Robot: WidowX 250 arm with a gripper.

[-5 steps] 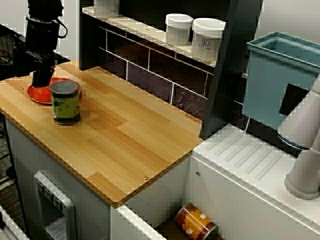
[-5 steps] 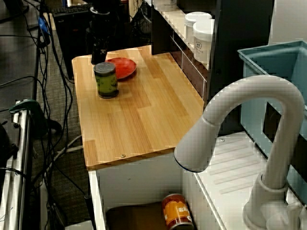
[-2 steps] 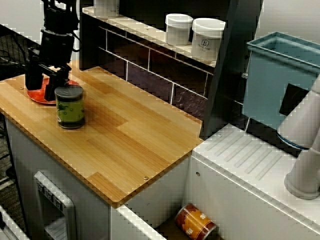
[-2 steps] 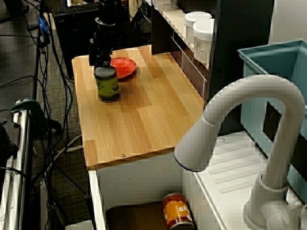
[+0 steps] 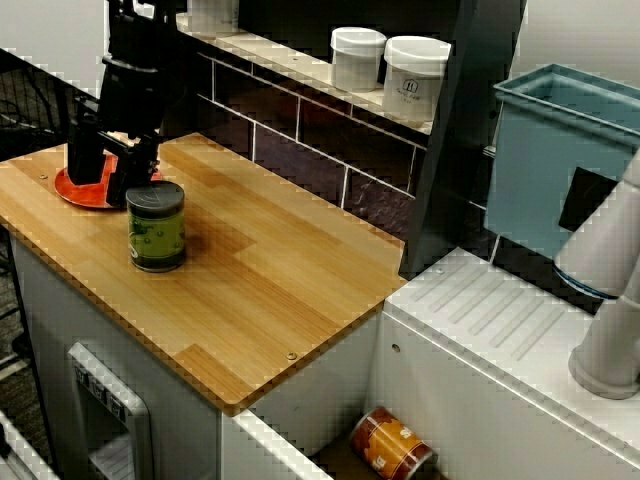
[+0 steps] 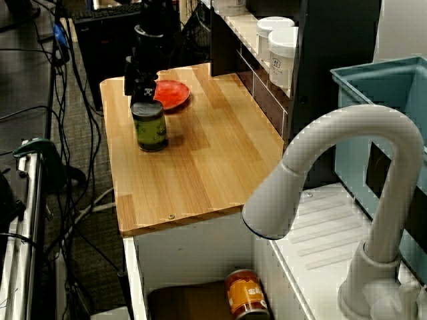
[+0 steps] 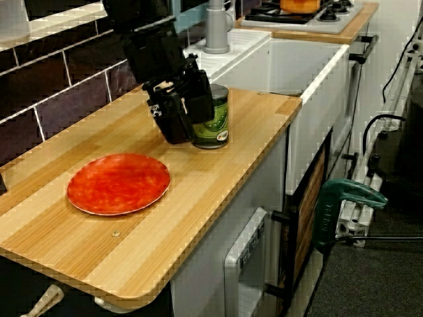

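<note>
1. Red plate (image 7: 119,183) lies flat on the counter (image 7: 218,198), at 8 o'clock from the end effector (image 7: 185,113).
2. The end effector hangs low, released, gripping nothing.
3. Green can (image 7: 219,119) stands upright just beside it, at 3 o'clock.

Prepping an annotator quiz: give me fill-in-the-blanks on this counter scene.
The green can stands upright on the ___ counter. The plate beside the gripper is ___. The orange can lies on its side down in the ___. Missing words: wooden; red; sink.
</note>
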